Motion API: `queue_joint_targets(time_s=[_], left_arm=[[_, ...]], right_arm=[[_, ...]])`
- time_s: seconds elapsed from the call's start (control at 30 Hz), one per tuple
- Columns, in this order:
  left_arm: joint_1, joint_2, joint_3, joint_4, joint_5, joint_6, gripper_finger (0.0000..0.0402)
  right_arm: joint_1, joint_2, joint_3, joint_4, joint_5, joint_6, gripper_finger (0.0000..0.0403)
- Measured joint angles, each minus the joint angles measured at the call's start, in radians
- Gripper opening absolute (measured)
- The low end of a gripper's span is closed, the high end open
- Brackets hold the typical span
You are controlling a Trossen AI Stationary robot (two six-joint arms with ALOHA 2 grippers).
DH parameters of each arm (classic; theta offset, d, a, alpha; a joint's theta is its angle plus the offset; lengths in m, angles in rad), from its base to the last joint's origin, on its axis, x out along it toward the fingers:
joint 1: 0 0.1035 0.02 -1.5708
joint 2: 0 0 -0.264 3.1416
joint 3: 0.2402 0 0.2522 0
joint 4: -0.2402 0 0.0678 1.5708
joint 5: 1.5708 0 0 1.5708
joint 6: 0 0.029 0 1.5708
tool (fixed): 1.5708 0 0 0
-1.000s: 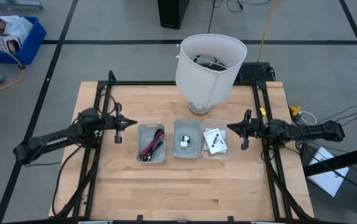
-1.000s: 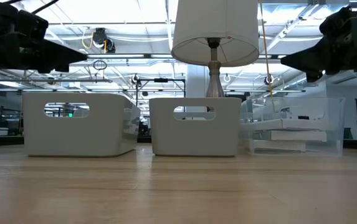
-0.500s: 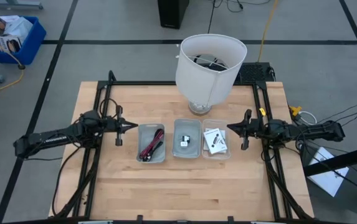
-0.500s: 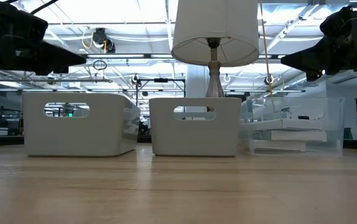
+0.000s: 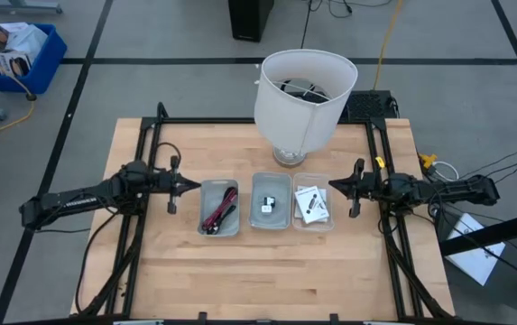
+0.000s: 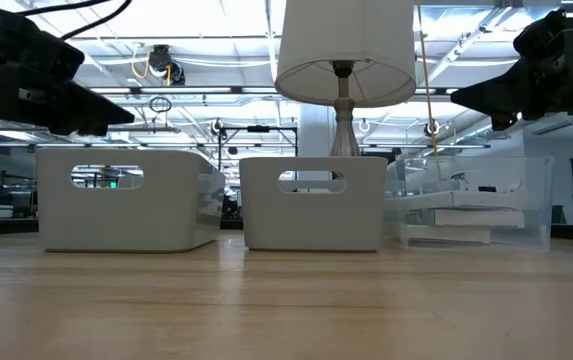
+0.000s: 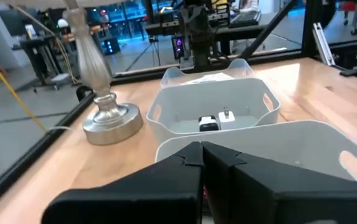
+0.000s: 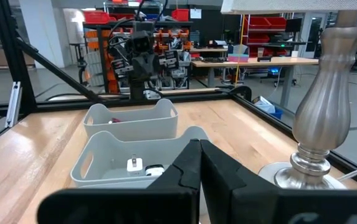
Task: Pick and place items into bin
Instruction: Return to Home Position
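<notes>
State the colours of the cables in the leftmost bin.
Black and dark red; the cables show best in the high view.

Lit brightly and evenly from overhead in the high view, with only faint, soft shadows on the wooden table (image 5: 240,271). Strongly backlit in the low view by glaring ceiling lights (image 6: 196,20), leaving the left gripper (image 6: 106,108) and right gripper (image 6: 471,98) as black silhouettes. Dark across the near fingers (image 7: 153,186) in both wrist views, brighter beyond.

The counter (image 5: 168,271) was pale, smooth wood; left bin (image 6: 116,220) and middle bin (image 6: 311,220) were matt plastic, right bin (image 6: 531,190) clear glossy plastic; lamp stem (image 8: 335,93) polished metal.
</notes>
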Motion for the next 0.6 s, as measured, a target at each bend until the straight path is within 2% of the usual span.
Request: queue_joint_targets(time_s=[0.2,0.33,0.4,0.6], left_arm=[[0.0,0.0,0.0,-0.001,0.0,-0.082,0.0016],[0.0,0.0,0.0,-0.001,0.0,-0.083,0.0023],[0.0,0.0,0.0,0.0,0.0,-0.084,0.0024],[0.0,0.0,0.0,0.012,0.0,-0.1,0.0025]], right_arm=[[0.002,0.0,0.0,-0.002,-0.013,0.045,0.0],[0.008,0.001,0.0,-0.058,-0.131,0.1,0.0],[0.008,0.001,0.0,-0.069,-0.144,0.095,0.0],[0.008,0.004,0.0,-0.053,0.005,0.066,0.0]])
